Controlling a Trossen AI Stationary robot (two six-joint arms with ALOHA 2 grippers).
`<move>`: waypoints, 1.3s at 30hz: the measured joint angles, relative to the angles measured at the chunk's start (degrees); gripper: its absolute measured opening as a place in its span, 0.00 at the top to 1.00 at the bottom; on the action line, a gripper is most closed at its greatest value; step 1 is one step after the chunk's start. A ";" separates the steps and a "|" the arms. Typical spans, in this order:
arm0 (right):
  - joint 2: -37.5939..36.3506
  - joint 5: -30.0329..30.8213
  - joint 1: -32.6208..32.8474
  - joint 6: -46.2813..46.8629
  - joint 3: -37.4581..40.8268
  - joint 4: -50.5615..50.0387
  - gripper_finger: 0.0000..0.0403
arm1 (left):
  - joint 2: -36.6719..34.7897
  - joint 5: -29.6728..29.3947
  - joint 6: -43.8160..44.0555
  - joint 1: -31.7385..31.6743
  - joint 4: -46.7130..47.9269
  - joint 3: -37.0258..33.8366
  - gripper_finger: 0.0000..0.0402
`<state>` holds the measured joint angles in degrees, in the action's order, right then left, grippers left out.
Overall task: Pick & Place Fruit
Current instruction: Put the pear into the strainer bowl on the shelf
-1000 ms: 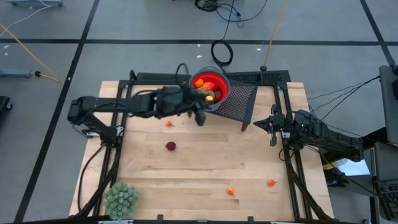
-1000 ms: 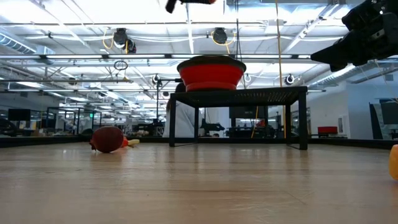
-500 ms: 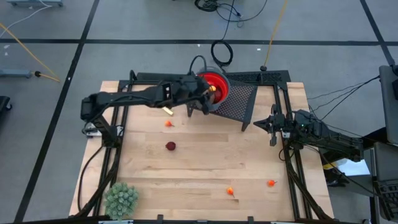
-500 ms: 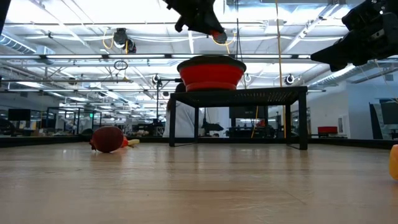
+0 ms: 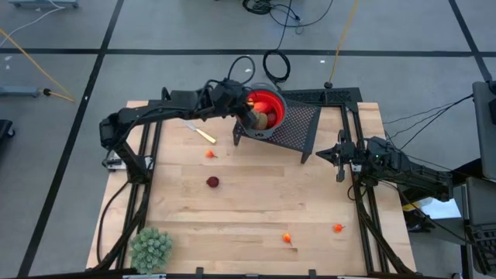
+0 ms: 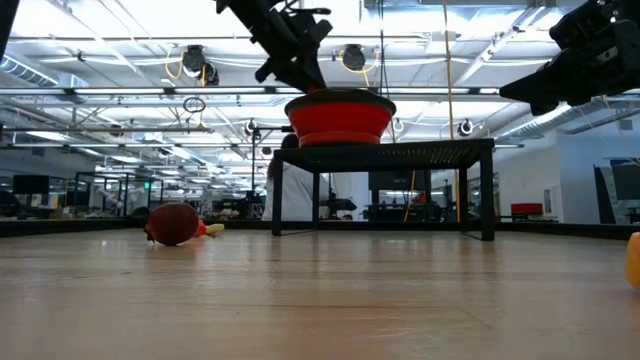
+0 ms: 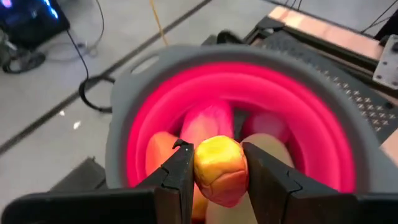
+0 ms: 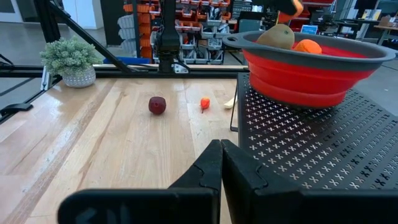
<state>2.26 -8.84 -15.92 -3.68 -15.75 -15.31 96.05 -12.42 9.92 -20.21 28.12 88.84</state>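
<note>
A red bowl (image 5: pixel 267 102) with a grey rim stands on a black mesh stand (image 5: pixel 298 128) at the table's far edge. It holds several fruits, among them a brown kiwi (image 8: pixel 277 36). My left gripper (image 7: pixel 219 186) hangs over the bowl's left side, shut on a yellow-and-red fruit (image 7: pixel 217 169). A dark red fruit (image 5: pixel 212 182) and three small orange pieces (image 5: pixel 209 153) (image 5: pixel 287 238) (image 5: pixel 338 228) lie on the table. My right gripper (image 5: pixel 339 159) waits at the right edge, shut on nothing. My left gripper pinches the yellow-and-red fruit between its two fingers (image 7: pixel 180 180), one on each of its sides (image 7: pixel 200 173). The fingers come slanting down from the table's left. The fruit hangs over the inside of the bowl (image 7: pixel 261 106), above the fruits lying there.
A small knife with a yellow handle (image 5: pixel 203 133) lies left of the stand. A pale green spiky plant ball (image 5: pixel 151 248) sits at the near left corner. Black frame rails run along both table sides. Bare wood stretches across the middle.
My left gripper has swung toward the table's far edge and sunk, carrying the fruit from beside the stand to just over the bowl. The arm no longer covers the knife. The gap between its fingers has stayed the same.
</note>
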 joint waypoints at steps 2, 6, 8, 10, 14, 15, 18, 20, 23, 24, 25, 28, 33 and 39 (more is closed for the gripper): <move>0.00 0.00 0.02 0.00 0.00 0.00 1.00 | 0.00 0.46 0.86 -0.59 0.87 0.00 0.72; 0.00 0.00 0.02 0.00 0.02 0.00 1.00 | 0.00 0.47 1.56 -1.41 1.48 0.00 0.72; 0.00 0.00 0.01 0.00 0.01 0.00 1.00 | 0.00 0.63 2.75 -1.90 1.57 0.00 0.72; 0.00 0.00 0.00 0.00 0.00 0.00 1.00 | 0.00 1.82 3.50 -2.38 1.81 0.00 0.72; 0.00 0.00 0.02 0.00 0.01 0.00 1.00 | 0.00 3.08 4.15 -2.68 1.88 -0.04 0.72; 0.00 0.00 0.02 0.00 0.01 0.00 1.00 | 0.00 3.19 4.17 -2.64 1.83 -0.04 0.72; 0.00 0.00 0.00 0.00 0.01 0.00 1.00 | 0.00 3.21 4.39 -2.66 1.88 -0.07 0.72; 0.00 0.02 0.00 0.00 0.00 0.00 1.00 | 0.00 3.21 4.35 -2.66 1.86 -0.07 0.72; 0.02 0.02 0.02 0.00 0.02 0.00 1.00 | 0.00 3.19 4.32 -2.66 1.88 -0.09 0.72; 0.00 0.00 0.00 -0.02 0.02 0.00 1.00 | 0.00 3.19 4.33 -2.66 1.88 -0.09 0.72; 0.01 0.00 0.01 -0.01 0.00 0.00 1.00 | 0.00 3.17 4.32 -2.66 1.88 -0.10 0.72; 0.00 0.01 0.02 0.00 0.00 0.00 1.00 | 0.00 3.14 4.32 -2.66 2.55 -0.11 0.72; 0.00 0.00 0.00 -0.02 0.00 0.00 1.00 | 0.02 2.85 5.54 -2.66 4.19 -0.13 0.72; 0.00 0.00 0.01 0.00 0.02 0.00 1.00 | 0.02 1.90 5.33 -2.66 5.16 -0.13 0.72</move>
<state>2.26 -8.84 -15.92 -3.68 -15.73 -15.31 96.07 -10.52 15.24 -22.87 33.28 88.71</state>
